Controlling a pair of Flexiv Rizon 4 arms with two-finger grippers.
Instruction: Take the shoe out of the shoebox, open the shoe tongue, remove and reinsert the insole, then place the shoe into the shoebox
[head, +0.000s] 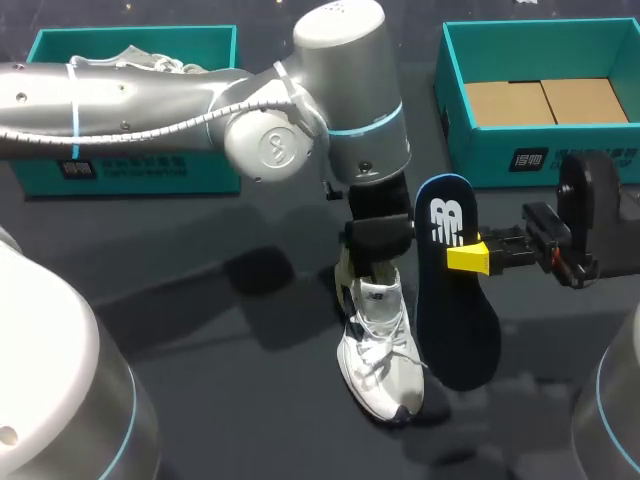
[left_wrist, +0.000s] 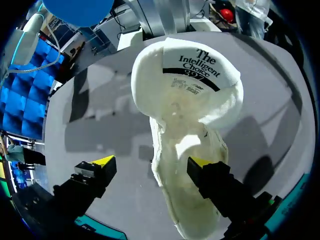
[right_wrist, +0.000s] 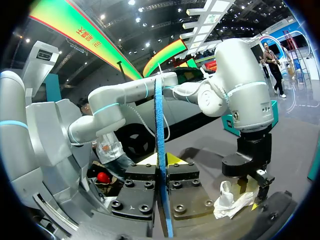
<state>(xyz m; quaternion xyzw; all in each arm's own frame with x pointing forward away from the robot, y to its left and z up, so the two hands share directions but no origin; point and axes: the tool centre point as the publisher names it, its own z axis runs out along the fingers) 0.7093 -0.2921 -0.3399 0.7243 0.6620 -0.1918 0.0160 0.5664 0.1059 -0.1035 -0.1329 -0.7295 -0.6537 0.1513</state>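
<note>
The shoe (head: 380, 360) is already out of its box and is lying on the bench (head: 190, 330), toe pointing toward me. Its mouth is standing wide open in the left wrist view, so I am judging the tongue step as done. The insole (head: 455, 300) is out too: my right gripper (head: 470, 258) is clamping it from both sides and holding it upright in the air just beside the shoe. In the right wrist view the insole is showing only as a thin blue edge between the fingers. My left gripper (left_wrist: 150, 162) is spread wide above the shoe. One finger is touching the shoe's side and the other is hanging over bare bench, so it is not gripping anything.

What is remaining, I think, is putting the insole back in and then placing the shoe into a box. The right box (head: 520, 150) is showing only a cardboard floor. The left box (head: 150, 170) is holding another shoe (head: 150, 60), half covered by my left arm.

In the head view my left gripper is hiding the shoe's heel and mouth. I cannot make out the tongue itself, or whether that finger is reaching inside the shoe.
</note>
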